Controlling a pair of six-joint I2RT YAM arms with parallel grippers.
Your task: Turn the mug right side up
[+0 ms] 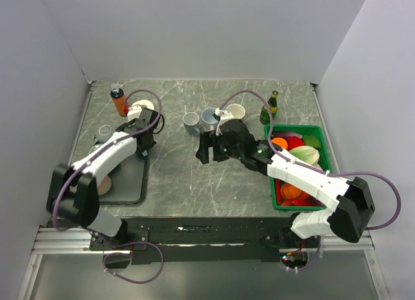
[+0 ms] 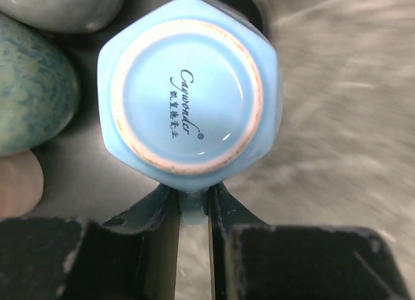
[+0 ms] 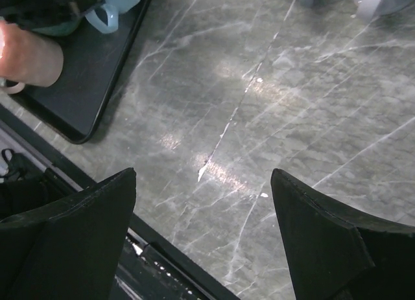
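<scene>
A light blue mug (image 2: 188,99) hangs upside down over the black tray (image 2: 84,183), its printed base facing the left wrist camera. My left gripper (image 2: 192,196) is shut on the mug's handle, which sits pinched between the two black fingers. From above, that gripper (image 1: 144,144) hangs over the tray's far right corner and hides the mug. The right wrist view catches the mug's handle (image 3: 107,15) at its top left. My right gripper (image 1: 211,148) hovers open over the bare table middle with nothing between its fingers (image 3: 84,229).
On the tray sit a green speckled mug (image 2: 32,92), a grey one (image 2: 65,5) and a pink one (image 3: 32,54). Three mugs (image 1: 211,118), an orange bottle (image 1: 118,100) and a green bottle (image 1: 272,105) stand at the back. A green basket (image 1: 324,157) of produce is right.
</scene>
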